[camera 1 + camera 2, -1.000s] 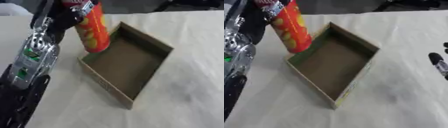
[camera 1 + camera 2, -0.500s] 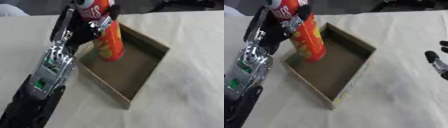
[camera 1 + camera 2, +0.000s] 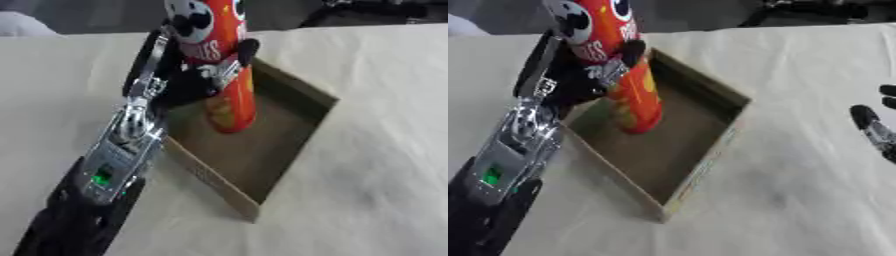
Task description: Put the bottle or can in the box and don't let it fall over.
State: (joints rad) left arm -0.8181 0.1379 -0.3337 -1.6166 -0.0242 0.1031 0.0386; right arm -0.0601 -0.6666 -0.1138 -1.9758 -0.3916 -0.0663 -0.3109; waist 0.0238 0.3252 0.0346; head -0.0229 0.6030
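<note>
Red-orange can (image 3: 226, 75): tall cylindrical tube, printed label, white and black cap end uppermost. Location: inside the box (image 3: 306, 130), base held well above the floor near the 10 o'clock corner; not yet in contact with the floor. Long axis: close to vertical, top end leaning slightly toward 11 o'clock in the left eye view, base toward 5 o'clock.

Left hand (image 3: 197, 75): fingers curled round the can's lower half, gripping it from the 9 o'clock side; arm runs down toward 7 o'clock.

Box: shallow brown cardboard tray, open top, set askew on the cloth (image 3: 376, 190), long side running from 11 to 5 o'clock. No other contents visible.

Right hand (image 3: 877, 127): idle at the 3 o'clock edge of the right eye view, well apart from the box; only fingers show, relaxed.

Status, judged: can carried into the box and upright. Remaining: lower the can, settle the base flat, release without tipping, withdraw hand.
</note>
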